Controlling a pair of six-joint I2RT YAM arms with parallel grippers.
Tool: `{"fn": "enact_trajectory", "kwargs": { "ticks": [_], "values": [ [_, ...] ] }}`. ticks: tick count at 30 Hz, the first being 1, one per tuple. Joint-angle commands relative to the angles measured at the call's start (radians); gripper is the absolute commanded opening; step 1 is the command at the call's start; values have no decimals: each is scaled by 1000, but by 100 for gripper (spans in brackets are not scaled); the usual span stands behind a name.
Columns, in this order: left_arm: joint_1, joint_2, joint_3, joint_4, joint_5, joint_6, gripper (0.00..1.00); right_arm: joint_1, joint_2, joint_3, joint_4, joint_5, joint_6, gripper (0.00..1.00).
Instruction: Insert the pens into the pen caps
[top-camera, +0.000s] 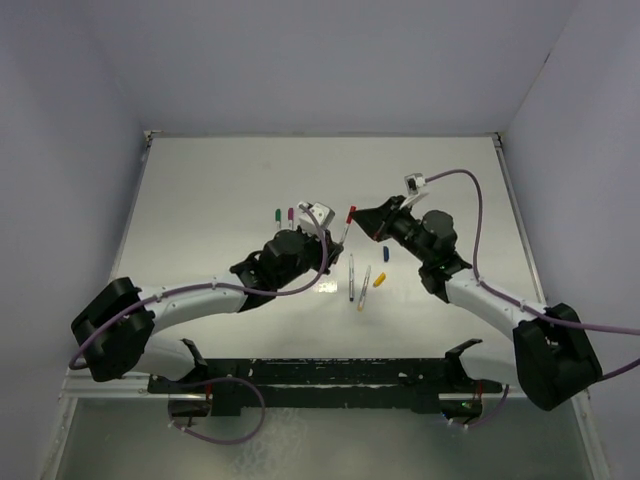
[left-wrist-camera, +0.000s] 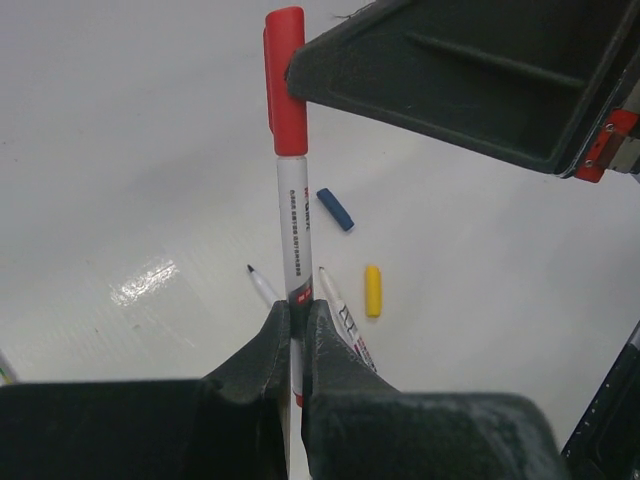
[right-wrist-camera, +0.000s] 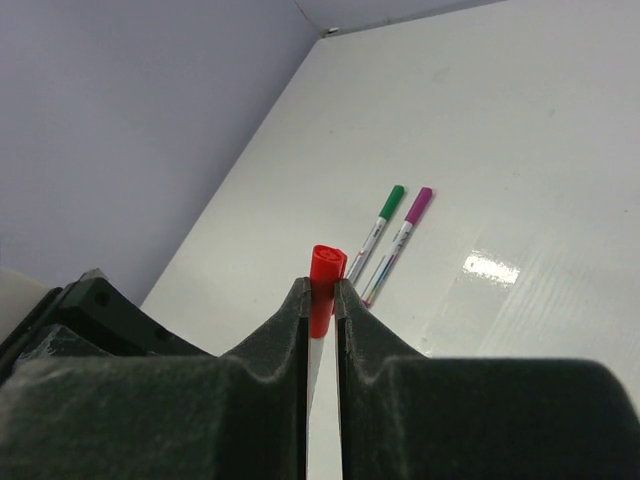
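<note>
My left gripper (left-wrist-camera: 297, 305) is shut on a silver-grey pen (left-wrist-camera: 295, 230) held above the table. A red pen cap (left-wrist-camera: 287, 85) sits on the pen's far end. My right gripper (right-wrist-camera: 320, 285) is shut on that red cap (right-wrist-camera: 325, 272). In the top view the two grippers meet at mid-table, the left gripper (top-camera: 334, 238) below the red cap (top-camera: 350, 212) and the right gripper (top-camera: 364, 219) beside it. Two uncapped pens (top-camera: 351, 278) (top-camera: 364, 288) lie on the table, with a blue cap (top-camera: 386, 254) and a yellow cap (top-camera: 379, 280) next to them.
A green-capped pen (right-wrist-camera: 381, 218) and a magenta-capped pen (right-wrist-camera: 402, 238) lie side by side to the left of the grippers, also seen from above as the green one (top-camera: 277, 214) and the magenta one (top-camera: 290, 213). Walls enclose the white table (top-camera: 200, 200) on three sides.
</note>
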Motion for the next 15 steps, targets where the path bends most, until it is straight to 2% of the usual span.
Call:
{"fn": "enact_trajectory", "kwargs": {
  "ticks": [1, 10, 15],
  "values": [
    [26, -35, 136, 242, -69, 53, 0, 57, 67, -8, -201, -59, -58, 0],
    [38, -17, 182, 258, -76, 95, 0, 114, 150, 5, -211, -50, -50, 0],
    [40, -28, 162, 196, -112, 111, 0, 114, 107, 29, -250, 13, -64, 0]
  ]
}}
